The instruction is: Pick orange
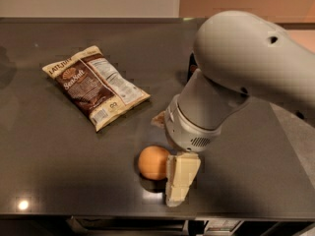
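Note:
The orange (151, 162) is a small round fruit lying on the dark tabletop (59, 166) near its front edge. My gripper (176, 181) hangs from the big white arm (236, 77) and is down at table level. Its cream-coloured end sits right against the orange's right side. The orange rests on the table. The arm's wrist hides most of the rest of the gripper.
A brown and white snack bag (96, 85) lies flat at the left-back of the table. Only a dark sliver of the blue soda can (191, 65) shows behind the arm. The table's front edge runs just below the orange and the gripper.

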Tool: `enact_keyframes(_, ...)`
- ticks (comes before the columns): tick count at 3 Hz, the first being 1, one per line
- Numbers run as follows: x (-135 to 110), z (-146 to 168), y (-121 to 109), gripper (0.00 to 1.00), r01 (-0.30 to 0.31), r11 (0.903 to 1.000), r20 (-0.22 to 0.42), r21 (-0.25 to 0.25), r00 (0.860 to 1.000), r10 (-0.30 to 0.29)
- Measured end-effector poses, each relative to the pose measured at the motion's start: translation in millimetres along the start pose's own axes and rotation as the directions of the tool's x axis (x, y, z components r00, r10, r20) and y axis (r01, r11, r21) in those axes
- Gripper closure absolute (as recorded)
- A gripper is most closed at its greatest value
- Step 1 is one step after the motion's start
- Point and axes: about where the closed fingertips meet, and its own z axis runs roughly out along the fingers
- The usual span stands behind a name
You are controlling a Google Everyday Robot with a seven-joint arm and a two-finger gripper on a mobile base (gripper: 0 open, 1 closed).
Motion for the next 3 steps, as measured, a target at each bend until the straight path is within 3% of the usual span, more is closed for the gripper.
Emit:
enact_keyframes(1,-1.9,3.8,-1.7,0.22,-0.011,0.9999,-0.001,-0.005,1.000,0.011)
enact_keyframes(3,-4.1,-10.5,-6.3,0.68,-0.018,0.9998,-0.002,-0.004,1.000,0.018)
